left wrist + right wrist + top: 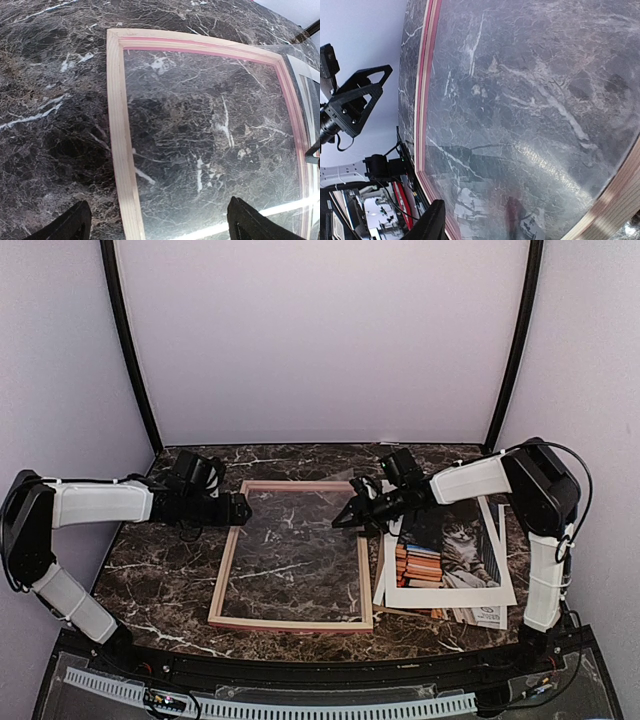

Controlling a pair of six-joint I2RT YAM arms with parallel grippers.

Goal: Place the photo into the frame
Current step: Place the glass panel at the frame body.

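- frame: tabletop centre, pale reverse up, ready for loading.
- photo: face up at its 3 o'clock, not yet inserted.
- left claw: gaping, empty, 10 o'clock rail.
- right claw: 1 o'clock corner, spread unclear.
- Next, likely: settle clear sheet into frame.

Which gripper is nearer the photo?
The right gripper, at the frame edge beside the photo; the left gripper sits across the frame.
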